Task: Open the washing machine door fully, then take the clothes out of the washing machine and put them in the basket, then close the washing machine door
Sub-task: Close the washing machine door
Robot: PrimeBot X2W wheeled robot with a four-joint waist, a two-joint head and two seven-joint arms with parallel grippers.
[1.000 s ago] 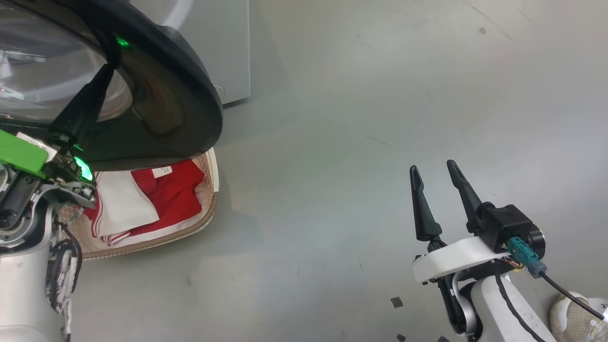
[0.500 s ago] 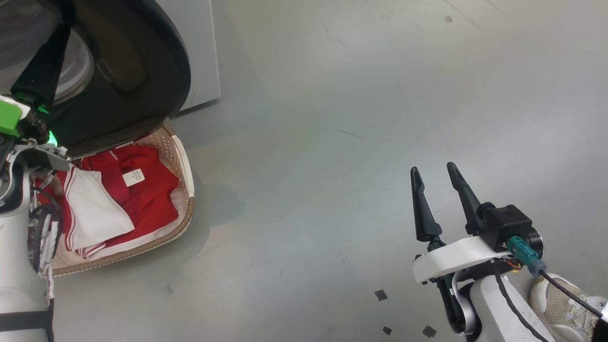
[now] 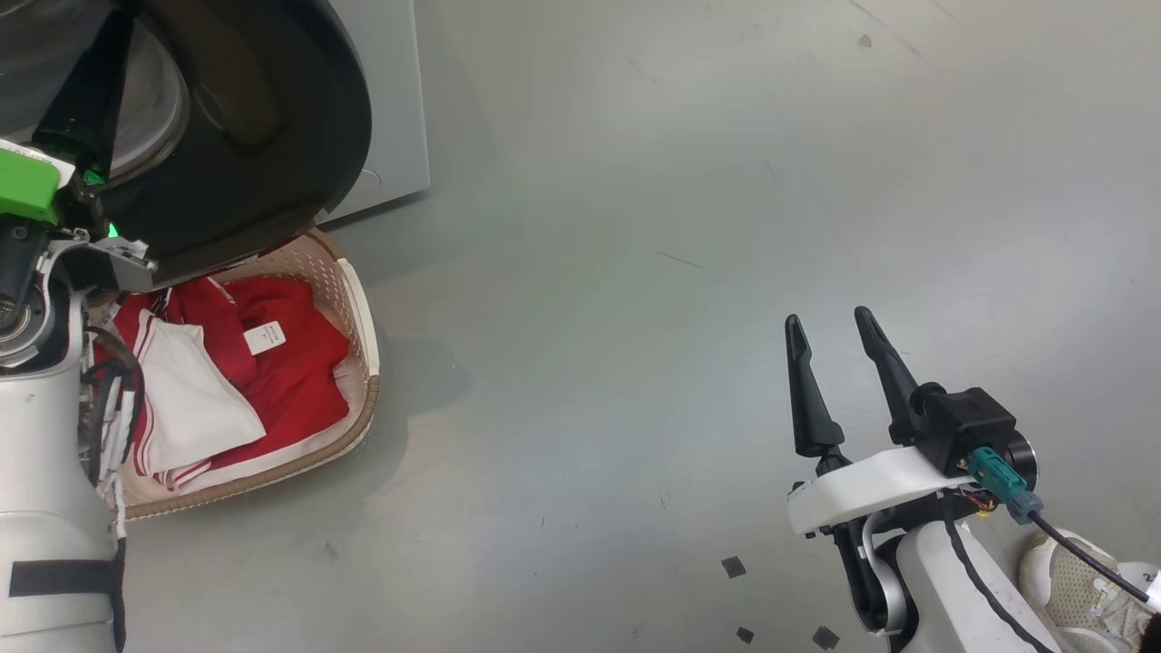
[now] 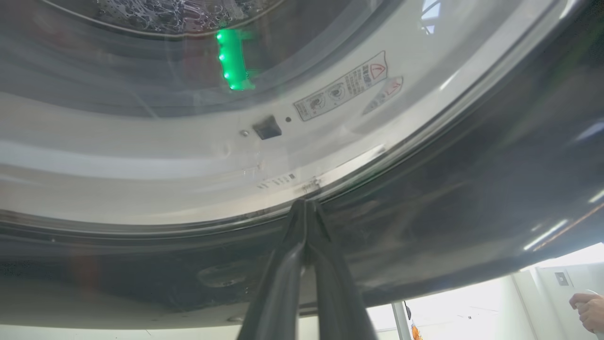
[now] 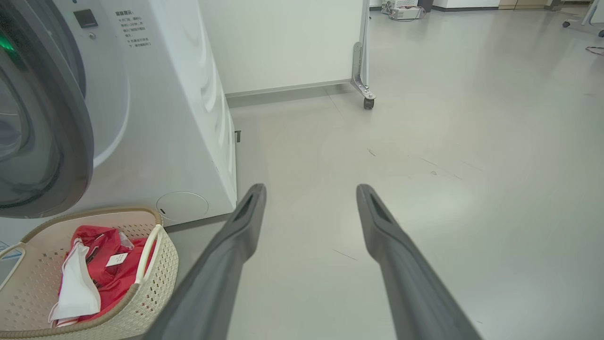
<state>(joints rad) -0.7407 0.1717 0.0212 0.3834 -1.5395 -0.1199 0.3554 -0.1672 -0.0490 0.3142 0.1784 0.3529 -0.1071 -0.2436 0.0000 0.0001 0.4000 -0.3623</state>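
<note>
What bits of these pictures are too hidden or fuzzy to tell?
- Head view: part of the basket is hidden by the washing machine door and the left arm.
- Head view: the label on the clothes is too small to read.
- Left wrist view: the door glass is blurred; what lies behind it is unclear.

A pictogram sticker [image 4: 347, 87] with a red triangle sits on the white ring [image 4: 141, 156] just beyond the left gripper [image 4: 306, 205]; its print is unreadable; so are the printed lines [image 5: 133, 30] on the washing machine [image 5: 179, 118] and the label [image 5: 117, 259] on the clothes [image 5: 104, 276].
</note>
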